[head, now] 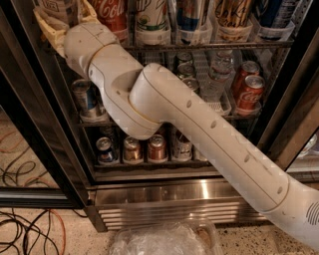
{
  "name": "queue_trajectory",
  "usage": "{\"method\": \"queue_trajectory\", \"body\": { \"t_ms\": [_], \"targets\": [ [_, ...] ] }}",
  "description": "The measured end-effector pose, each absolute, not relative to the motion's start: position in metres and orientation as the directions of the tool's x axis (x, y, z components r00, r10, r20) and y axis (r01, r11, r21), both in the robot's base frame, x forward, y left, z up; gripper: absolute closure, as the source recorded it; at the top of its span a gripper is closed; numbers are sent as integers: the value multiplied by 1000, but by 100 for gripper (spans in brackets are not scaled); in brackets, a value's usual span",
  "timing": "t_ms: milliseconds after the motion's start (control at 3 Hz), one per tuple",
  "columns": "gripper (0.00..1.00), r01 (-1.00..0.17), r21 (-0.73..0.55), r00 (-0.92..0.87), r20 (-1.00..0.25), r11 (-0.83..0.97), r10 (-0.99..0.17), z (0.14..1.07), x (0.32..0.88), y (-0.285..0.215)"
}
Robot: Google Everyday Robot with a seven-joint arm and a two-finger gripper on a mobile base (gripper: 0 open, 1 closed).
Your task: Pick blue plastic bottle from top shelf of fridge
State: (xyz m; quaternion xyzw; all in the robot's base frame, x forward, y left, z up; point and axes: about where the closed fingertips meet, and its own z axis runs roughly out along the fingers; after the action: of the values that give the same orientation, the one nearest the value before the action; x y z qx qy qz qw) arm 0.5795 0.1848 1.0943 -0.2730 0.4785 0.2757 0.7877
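Reach as good as done: gripper (64, 17) up in the left corner of top shelf (209, 45), right at blue plastic bottle (54, 6) (clamped or loose, cannot tell). Not yet lifted out of fridge (169, 196); extraction left to do.

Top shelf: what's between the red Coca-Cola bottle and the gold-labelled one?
Camera view: two stand there, a white-and-green-labelled drink, then a blue-labelled drink. The gripper is at the top shelf's left end, at the blue plastic bottle.
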Motion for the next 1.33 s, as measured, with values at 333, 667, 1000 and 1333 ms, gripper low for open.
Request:
{"method": "queue_trajectory", "body": {
  "t_ms": [333, 667, 1000, 1333],
  "targets": [
    [100, -691, -173, 401, -900, 702, 173, 1095, 575, 183],
    [100, -683, -187, 421, -891, 706, 171, 1095, 560, 179],
    [100, -681, -187, 417, -893, 708, 166, 1087, 544, 174],
    [100, -685, -191, 404, -902, 703, 149, 1077, 529, 169]
  ]
}}
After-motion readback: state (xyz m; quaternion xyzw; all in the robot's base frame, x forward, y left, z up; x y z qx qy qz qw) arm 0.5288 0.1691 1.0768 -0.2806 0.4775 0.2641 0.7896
